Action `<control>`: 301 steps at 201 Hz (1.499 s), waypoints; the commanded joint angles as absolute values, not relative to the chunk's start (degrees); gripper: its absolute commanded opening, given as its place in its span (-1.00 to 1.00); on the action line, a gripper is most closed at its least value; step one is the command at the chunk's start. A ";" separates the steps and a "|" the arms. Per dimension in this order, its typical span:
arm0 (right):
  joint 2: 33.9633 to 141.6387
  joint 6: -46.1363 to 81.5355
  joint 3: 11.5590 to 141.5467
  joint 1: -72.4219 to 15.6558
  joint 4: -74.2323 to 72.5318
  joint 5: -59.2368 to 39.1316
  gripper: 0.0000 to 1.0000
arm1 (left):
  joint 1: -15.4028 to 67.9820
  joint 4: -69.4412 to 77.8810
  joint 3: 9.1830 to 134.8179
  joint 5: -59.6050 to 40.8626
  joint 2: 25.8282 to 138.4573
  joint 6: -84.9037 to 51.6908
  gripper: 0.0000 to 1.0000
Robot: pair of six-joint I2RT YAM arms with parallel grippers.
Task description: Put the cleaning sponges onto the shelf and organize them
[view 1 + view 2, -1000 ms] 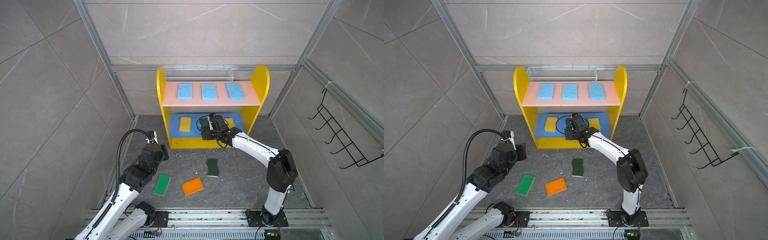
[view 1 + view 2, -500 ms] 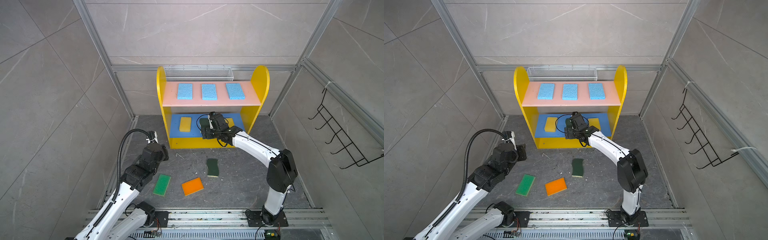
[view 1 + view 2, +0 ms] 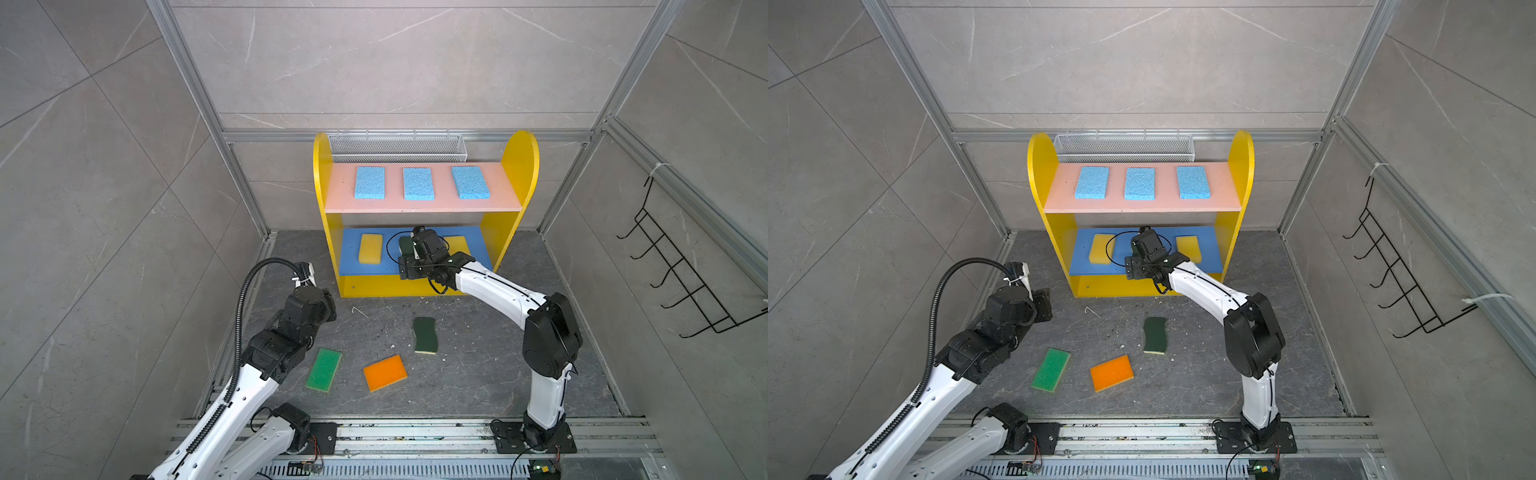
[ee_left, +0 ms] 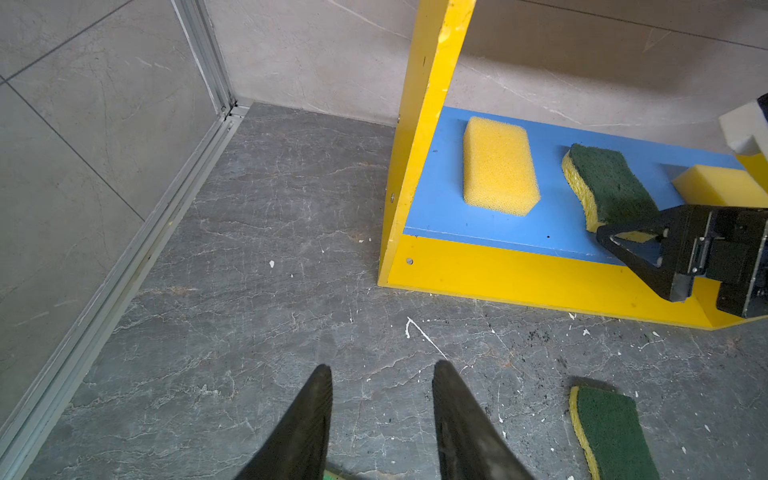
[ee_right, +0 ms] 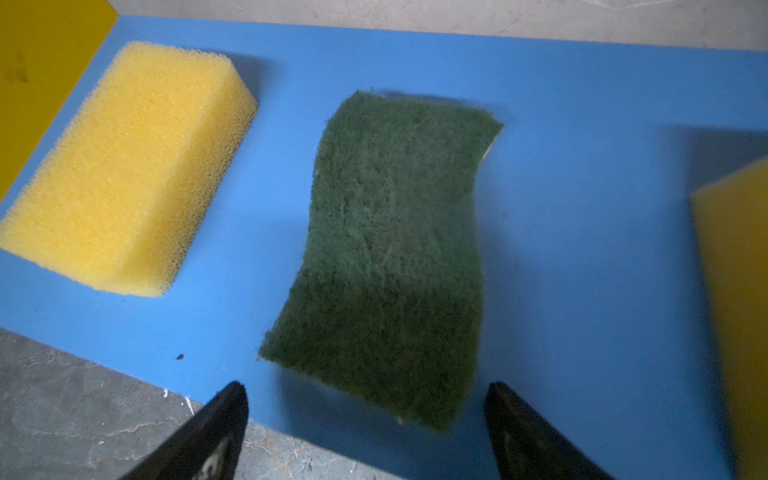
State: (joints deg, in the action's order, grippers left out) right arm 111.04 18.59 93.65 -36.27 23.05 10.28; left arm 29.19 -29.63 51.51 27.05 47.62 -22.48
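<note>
Shelf (image 3: 521, 166) stands at the back of the grey worktop (image 3: 478, 374), w/ a wire-mesh basket (image 3: 399, 147) behind its top.

Pink top board (image 3: 432, 205): 3 in a row, all apart, namely left blue sponge (image 3: 369, 182), mid blue sponge (image 3: 418, 183) and right blue sponge (image 3: 470, 182).

Blue lower board (image 5: 582, 208): left yellow sponge (image 3: 370, 248) by the left side panel and right yellow sponge (image 3: 457, 244) toward the other side. The shelved wavy sponge (image 5: 395, 257) lies flat btw them, dark-green side up, touching neither.

Right pincer (image 5: 365, 386) sits at the front edge of that board. Its fingers are spread wider than the wavy sponge's near end, w/ a clear gap on each side in the right wrist view. It's released, nothing in it.

Left pincer (image 4: 382, 368) hangs over bare worktop, front-left of the shelf. Fingers are partway apart w/ only worktop showing btw them, so it's released too.

On the worktop, a loose wavy sponge (image 3: 425, 335) lies in front of the shelf, dark-green side up. The orange sponge (image 3: 385, 372) is nearer the front rail. The bright green sponge (image 3: 323, 369) lies left of it, just beside the left arm. None of the 3 touch.

Black hook rack (image 3: 681, 274) hangs on the right wall.
</note>
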 commanded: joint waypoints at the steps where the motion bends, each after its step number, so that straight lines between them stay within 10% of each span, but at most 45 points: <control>1: 112.72 20.41 95.66 -36.67 25.09 12.66 0.84 | 28.83 -29.27 52.90 28.73 47.22 -20.97 -0.14; 301: 104.88 22.08 91.39 -40.10 27.56 18.00 0.84 | 28.83 -30.38 53.42 29.82 48.34 -20.68 -0.14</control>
State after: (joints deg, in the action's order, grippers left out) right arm 111.35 20.80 94.17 -38.35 25.34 17.19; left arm 29.19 -29.78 51.51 28.12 48.03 -22.26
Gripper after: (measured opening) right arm 0.921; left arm 0.431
